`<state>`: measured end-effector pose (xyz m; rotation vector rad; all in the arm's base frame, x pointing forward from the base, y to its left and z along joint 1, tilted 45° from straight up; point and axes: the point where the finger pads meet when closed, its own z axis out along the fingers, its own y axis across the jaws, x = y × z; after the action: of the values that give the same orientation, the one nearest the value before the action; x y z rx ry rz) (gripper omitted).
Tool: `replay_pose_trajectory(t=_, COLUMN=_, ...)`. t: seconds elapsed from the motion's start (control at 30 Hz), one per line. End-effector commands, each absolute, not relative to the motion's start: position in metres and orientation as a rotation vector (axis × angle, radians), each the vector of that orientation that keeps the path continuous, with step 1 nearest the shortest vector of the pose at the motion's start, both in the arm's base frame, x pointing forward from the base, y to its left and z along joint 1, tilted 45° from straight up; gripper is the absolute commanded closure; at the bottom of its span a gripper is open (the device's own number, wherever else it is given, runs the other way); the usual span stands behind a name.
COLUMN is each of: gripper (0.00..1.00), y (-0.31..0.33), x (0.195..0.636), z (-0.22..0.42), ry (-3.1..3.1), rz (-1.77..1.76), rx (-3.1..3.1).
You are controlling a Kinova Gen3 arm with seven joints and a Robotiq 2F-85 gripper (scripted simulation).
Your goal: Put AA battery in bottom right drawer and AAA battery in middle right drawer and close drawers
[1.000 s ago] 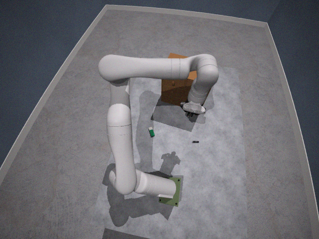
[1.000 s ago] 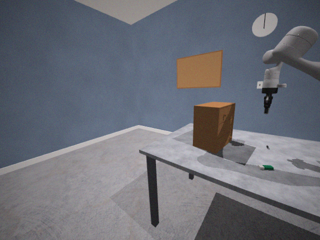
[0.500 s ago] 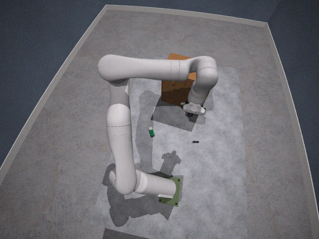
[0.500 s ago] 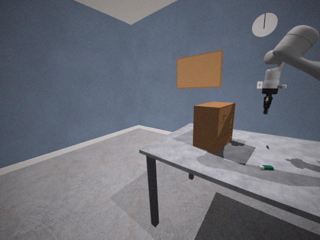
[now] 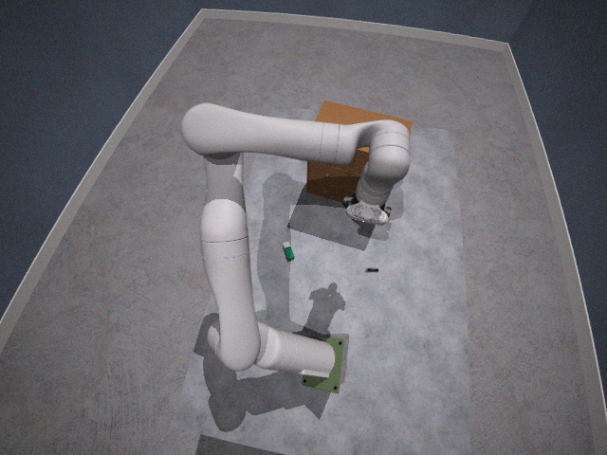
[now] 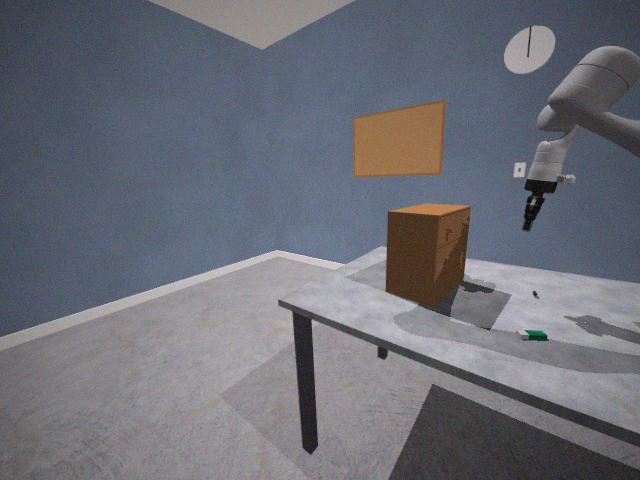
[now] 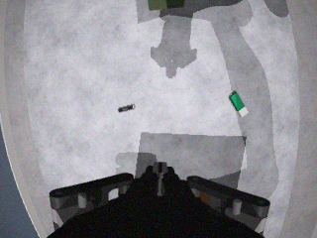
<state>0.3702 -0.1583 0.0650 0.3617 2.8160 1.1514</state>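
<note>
Exterior view, with top and wrist alongside: one gripper [image 5: 367,209] [image 6: 526,227] [image 7: 159,171], mine, at the end of my one white arm [image 5: 229,274] [image 6: 589,87]. Fingers fully together, nothing between them; they hang above the table, tilted, apart from everything. One brown chest [image 5: 342,112] [image 6: 412,253] stands upright at the far part of the table, my gripper in the air off its front. Its drawer fronts are partly shaded; exact gaps and number, cannot tell. One small dark battery [image 5: 372,269] [image 6: 535,294] [image 7: 126,108] lies flat right of centre in the top view, nearer than the chest; AA or AAA, cannot tell, nor where its mate is. One green-and-white block [image 5: 287,251] [image 6: 533,335] [image 7: 238,103] lies flat to its left, well apart. One green base plate [image 5: 335,379] [image 7: 157,4] at the near side carries my arm. Surface: one table [image 5: 416,342] [image 6: 351,315] [image 7: 74,74], mottled pale grey, crossed by shadows; two dark legs counted. Room: grey floor [image 5: 122,294] [image 6: 155,387] [image 7: 12,74], blue walls [image 5: 48,73] [image 6: 155,129] [image 7: 10,198], pale skirting [image 5: 123,136] [image 6: 155,299]. On the right-hand wall in the exterior view, one orange-tan board [image 6: 398,142], one round white clock [image 6: 535,49], one small switch plate [image 6: 519,169].
</note>
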Motion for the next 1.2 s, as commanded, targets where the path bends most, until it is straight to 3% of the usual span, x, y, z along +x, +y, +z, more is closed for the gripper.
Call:
replay_pose_trajectory(t=0.0, gripper=1.00, y=-0.156, x=0.370, z=0.065, ry=2.794, rz=1.143, rx=0.381)
replay_pose_trajectory(t=1.17, gripper=1.00, y=-0.134, x=0.401, z=0.034, ry=2.445, rz=0.943, rx=0.542)
